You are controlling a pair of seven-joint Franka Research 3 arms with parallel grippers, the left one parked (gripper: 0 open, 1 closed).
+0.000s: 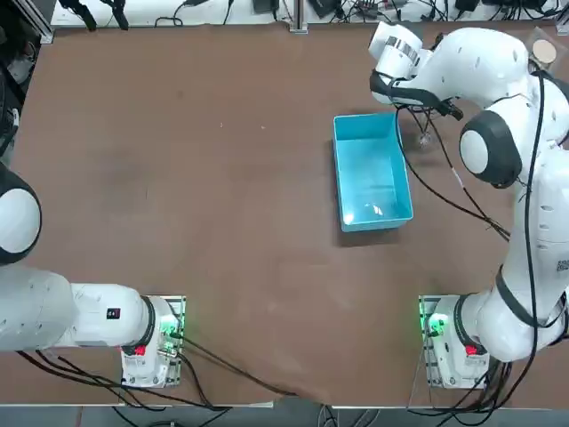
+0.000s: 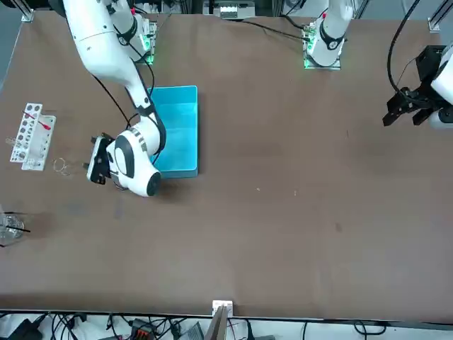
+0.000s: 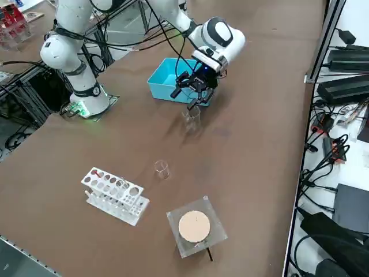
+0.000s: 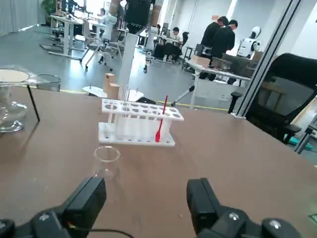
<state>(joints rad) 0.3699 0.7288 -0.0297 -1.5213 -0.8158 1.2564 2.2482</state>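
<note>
One blue bin (image 1: 372, 173) just right of the middle of the table. There are two clear beakers: the first beaker (image 3: 192, 115) just right of the bin and the second beaker (image 3: 161, 169) farther right. There is also one white tube rack (image 3: 115, 196) with one red stick (image 4: 160, 124) in it, and one clear dish (image 3: 176, 219) carrying one tan disc (image 3: 194, 225). One right gripper (image 3: 193, 95) hangs over the first beaker beside the bin, its two fingers (image 4: 86, 198) spread apart with nothing between them.

Brown table (image 1: 222, 222): bin (image 1: 369, 165), rack (image 3: 115, 196), beakers (image 3: 162, 168).
</note>
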